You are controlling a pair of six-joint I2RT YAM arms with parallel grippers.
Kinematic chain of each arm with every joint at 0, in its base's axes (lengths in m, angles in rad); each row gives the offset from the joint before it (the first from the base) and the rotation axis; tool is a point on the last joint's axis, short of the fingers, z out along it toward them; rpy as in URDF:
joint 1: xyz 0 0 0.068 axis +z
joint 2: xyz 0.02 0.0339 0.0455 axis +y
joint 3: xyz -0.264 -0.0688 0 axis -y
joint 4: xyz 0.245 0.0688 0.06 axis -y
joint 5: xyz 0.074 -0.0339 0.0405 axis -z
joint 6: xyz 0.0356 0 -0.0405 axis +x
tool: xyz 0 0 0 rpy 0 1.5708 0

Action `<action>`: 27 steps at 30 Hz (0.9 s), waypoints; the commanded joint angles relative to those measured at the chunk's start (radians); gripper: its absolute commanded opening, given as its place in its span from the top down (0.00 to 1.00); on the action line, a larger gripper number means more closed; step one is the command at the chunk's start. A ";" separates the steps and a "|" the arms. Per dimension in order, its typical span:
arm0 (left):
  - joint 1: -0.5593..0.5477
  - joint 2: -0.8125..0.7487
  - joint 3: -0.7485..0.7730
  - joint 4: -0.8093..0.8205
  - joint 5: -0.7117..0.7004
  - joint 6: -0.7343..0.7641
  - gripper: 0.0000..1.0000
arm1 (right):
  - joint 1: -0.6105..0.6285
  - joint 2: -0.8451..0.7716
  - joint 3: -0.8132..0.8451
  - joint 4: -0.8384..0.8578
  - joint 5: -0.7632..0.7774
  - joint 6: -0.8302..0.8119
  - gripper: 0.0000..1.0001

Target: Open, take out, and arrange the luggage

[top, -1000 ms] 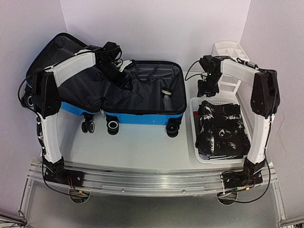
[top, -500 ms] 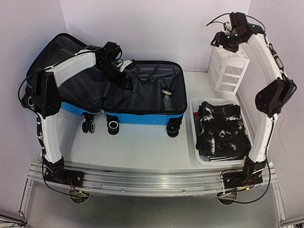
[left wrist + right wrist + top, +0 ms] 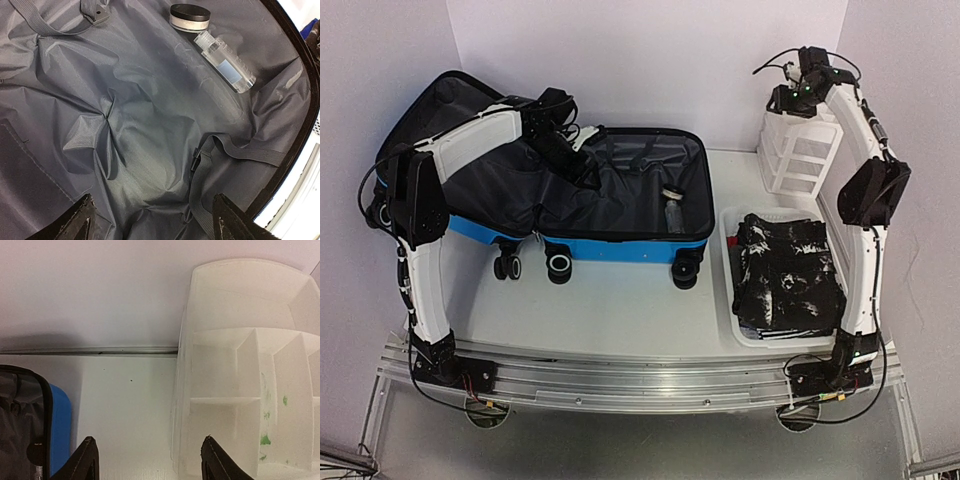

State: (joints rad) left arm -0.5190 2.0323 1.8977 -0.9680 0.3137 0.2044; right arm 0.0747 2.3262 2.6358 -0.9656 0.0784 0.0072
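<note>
Luggage (image 3: 640, 195), a bright blue hard-shell suitcase, lies open across the left and middle of the white table (image 3: 620, 310), with its black wheels (image 3: 558, 265) facing the near edge. Near the right edge, just beside the suitcase, a white mesh basket (image 3: 729, 280) holds folded dark clothes with white markings (image 3: 785, 275). The suitcase base is lined with wrinkled dark grey fabric, and its lid (image 3: 445, 110) leans up and back toward the far left corner. The left gripper (image 3: 582, 172) reaches into the base and hangs above the lining with its fingers spread wide and nothing between them. The left wrist camera shows a grey elastic strap with a buckle (image 3: 215, 155) on the lining just ahead of the fingers. Farther on, near the suitcase's right wall, a clear plastic bottle (image 3: 225, 67) lies on its side, touching a small round jar with a dark lid (image 3: 190, 15). At the far right corner stands a white plastic drawer organizer (image 3: 800, 150) with open compartments on top. The right gripper (image 3: 788, 95) hovers above the organizer's left side, released, its fingers apart and holding nothing.
</note>
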 commanded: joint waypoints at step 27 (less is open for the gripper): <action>-0.001 0.011 -0.020 0.030 0.045 -0.037 0.21 | 0.010 0.103 -0.112 -0.245 0.267 -0.205 0.82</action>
State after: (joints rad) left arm -0.5190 2.0359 1.8694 -0.9657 0.3382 0.1811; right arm 0.0967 2.4102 2.5978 -0.9651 0.3069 -0.1947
